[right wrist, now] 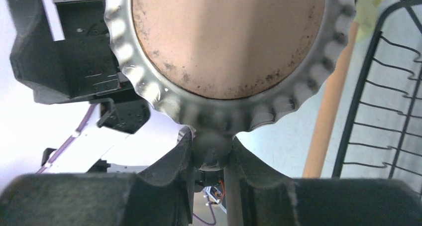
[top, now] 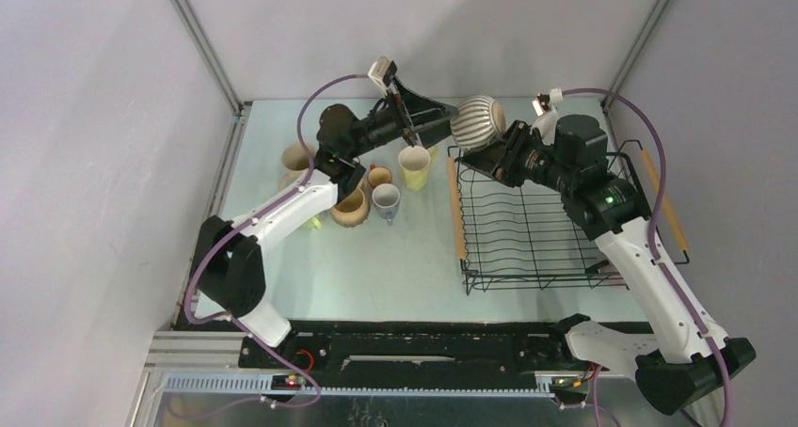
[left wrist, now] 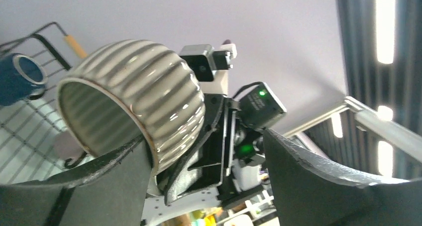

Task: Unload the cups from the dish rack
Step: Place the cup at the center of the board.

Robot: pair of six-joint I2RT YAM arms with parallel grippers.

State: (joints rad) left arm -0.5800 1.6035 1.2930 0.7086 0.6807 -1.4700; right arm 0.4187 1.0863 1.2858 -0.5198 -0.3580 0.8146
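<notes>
The right tool (right wrist: 211, 154) was clenched on the handle of the cream ribbed cup (top: 478, 119), which hung in the air above the far left corner of the dish rack (top: 536, 278). The left tool (top: 440, 121), just left of that corner, stood spread wide, one finger (left wrist: 99, 186) close by the cup's rim. Whether it touched was unclear. A yellow-green cup (top: 414, 166) stood on the surface left of the rack.

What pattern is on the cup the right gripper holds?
Raised ribs around the glossy cream ceramic cup; left wrist view.
</notes>
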